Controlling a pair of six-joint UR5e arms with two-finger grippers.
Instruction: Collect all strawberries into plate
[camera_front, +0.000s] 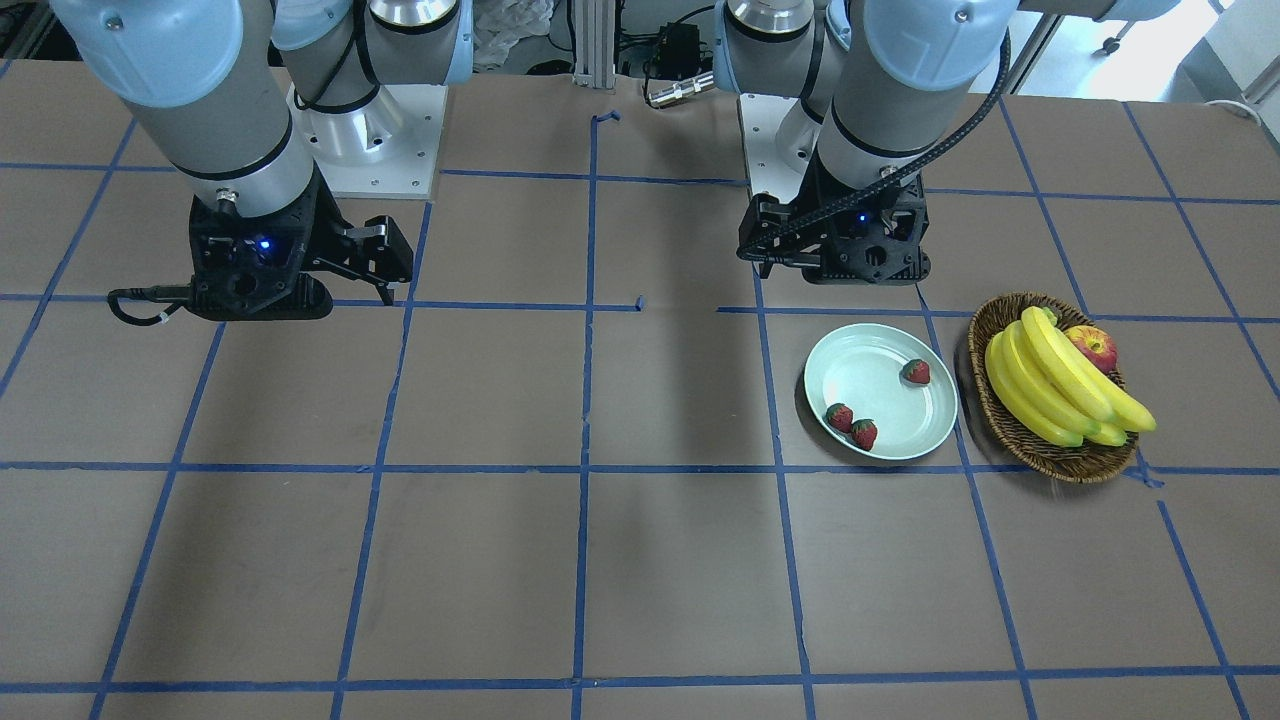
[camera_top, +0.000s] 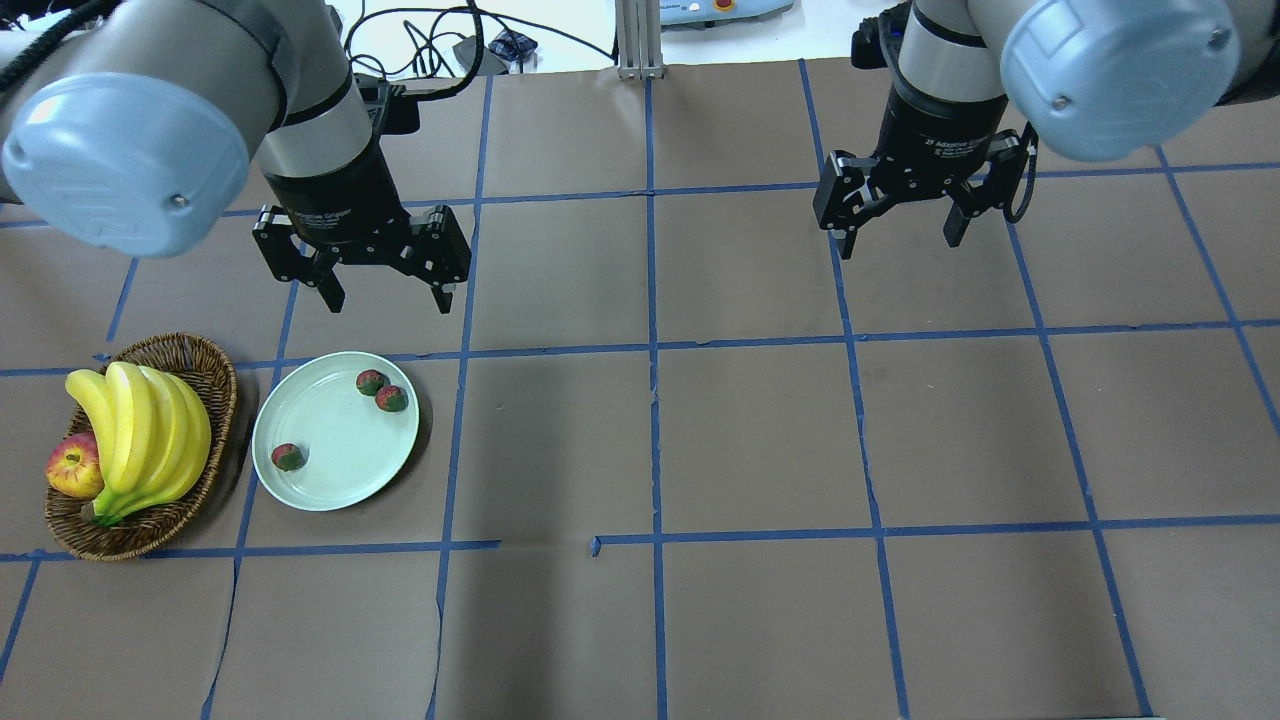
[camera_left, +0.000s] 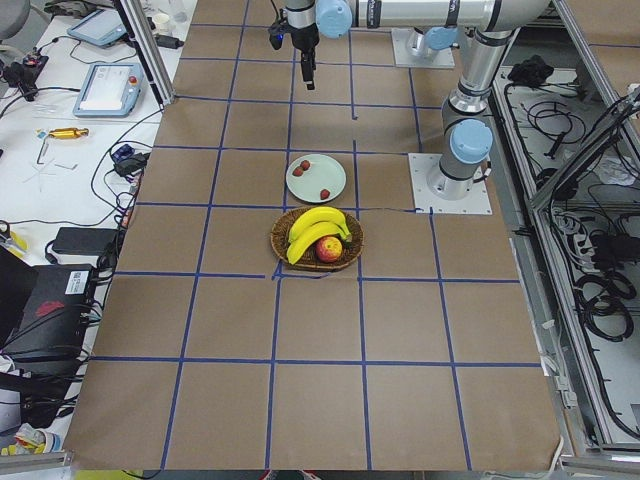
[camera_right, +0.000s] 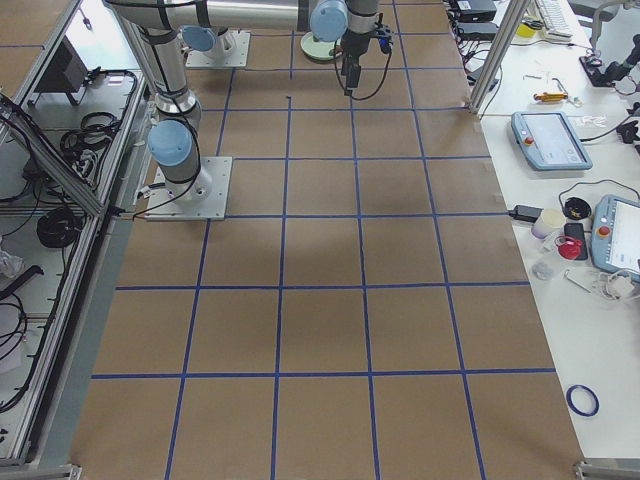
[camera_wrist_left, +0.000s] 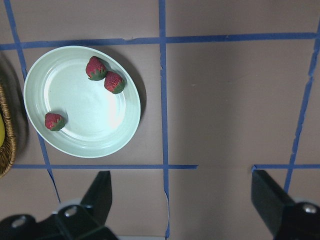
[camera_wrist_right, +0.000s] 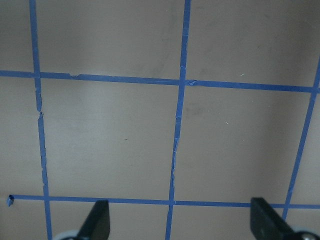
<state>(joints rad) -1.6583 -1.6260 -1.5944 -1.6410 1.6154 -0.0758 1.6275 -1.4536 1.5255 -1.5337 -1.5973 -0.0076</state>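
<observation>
Above the surface (camera_top: 760, 440) the left claw (camera_top: 388, 298) and right claw (camera_top: 900, 245) both hang wide and empty, the plate (camera_top: 335, 450) just beside and below the left one with all three strawberries (camera_top: 391, 399) inside, so I'd lift away without nudging it.

The surface (camera_top: 760, 440) is flat brown sheeting, divided into large squares by blue tape lines (camera_top: 652, 300). Two things lie directly on it, both toward the robot's left. A pale mint-green plate (camera_top: 340, 455) covers part of one tape line. A brown wicker basket (camera_top: 222, 400) sits just beside it, not touching.
</observation>
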